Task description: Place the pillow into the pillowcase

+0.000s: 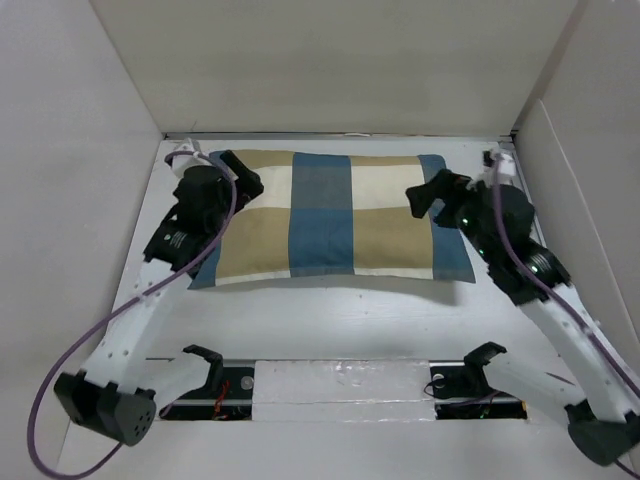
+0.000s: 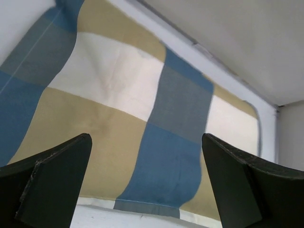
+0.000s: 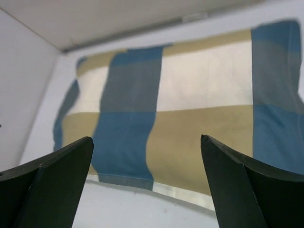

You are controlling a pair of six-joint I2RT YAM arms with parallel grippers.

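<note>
Around your work there are white walls on three sides of the white table, and a shiny, crinkled strip lies along the near edge between the arm bases. A purple cable loops off the left arm, and another runs along the right arm. Nothing lies between either claw and the fabric.

You have one pillowcase, lying flat-side up on the far half of the table with its long side across your view. It looks puffed and rounded at the edges. What fills it is hidden by the cloth.

You have two arms, each with one claw of two dark, wedge-shaped fingers. The left claw hangs over the case's far-left corner, released and spread wide, gripping nothing. The right claw hangs over the right end, equally spread and empty. Neither touches the cloth.

The fabric is matte woven cloth in big checks. Three blue bands cross tan and cream blocks, and there is a stitched hem along the near edge.
</note>
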